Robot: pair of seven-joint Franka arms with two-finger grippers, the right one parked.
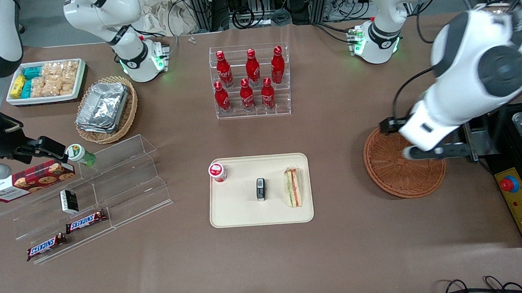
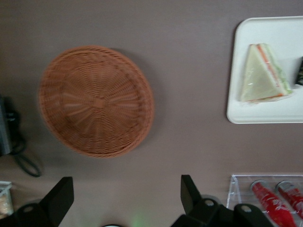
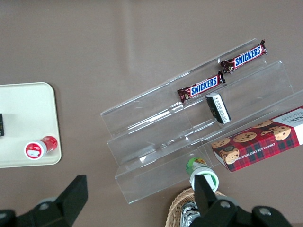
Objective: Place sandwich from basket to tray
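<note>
A big brown table (image 1: pixel 344 248) fills the room's middle. It looks flat and smooth, with soft light on it. At its far edge, black cables (image 1: pixel 255 10) hang in loops by dark metal frames (image 1: pixel 200 8). A black box with a red button (image 1: pixel 516 197) sits at the working arm's end.

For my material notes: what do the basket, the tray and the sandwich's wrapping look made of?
Basket: reddish-brown woven wicker, matte, weave visible. Tray: cream, smooth, probably plastic. Sandwich: seemingly wrapped in clear film, faint sheen in the wrist view. Gripper, open, hovers above the table beside the basket.
</note>
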